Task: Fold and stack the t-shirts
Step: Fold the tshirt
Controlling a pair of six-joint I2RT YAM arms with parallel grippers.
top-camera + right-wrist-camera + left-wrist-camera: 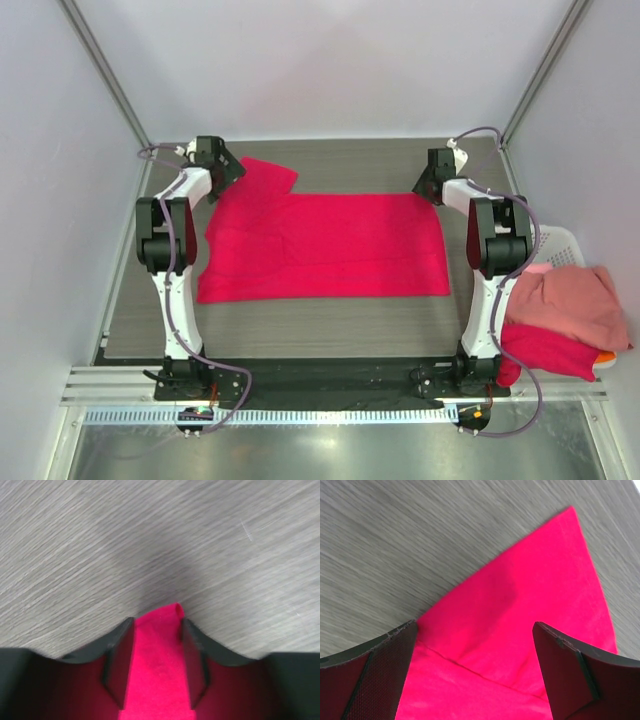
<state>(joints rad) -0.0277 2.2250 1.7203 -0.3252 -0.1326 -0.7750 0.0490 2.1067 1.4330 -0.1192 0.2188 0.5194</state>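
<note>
Left gripper point(475, 630), at the table's far left, is standing wide open and holding nothing; its two dark fingers point(380, 675) are framing a sleeve of the red shirt point(520, 605) lying directly beneath, the sleeve's corner pointing away beyond the fingertips onto the bare grey table point(395, 545). Right gripper point(157, 625), at the far right, is standing with its jaws partly apart and a strip of the same shirt filling the gap between them, a curled corner poking out just past the fingertips; whether the cloth is being clamped cannot be told. In the top view the shirt point(330, 245) is lying spread flat between the two grippers, the left gripper point(222, 165) over its far left sleeve and the right gripper point(432, 180) at its far right corner. Outward of the right arm, a pink shirt point(570, 305) is lying heaped over a second red shirt point(545, 350) and a scrap of orange cloth point(603, 356), against a white basket point(560, 245).
</note>
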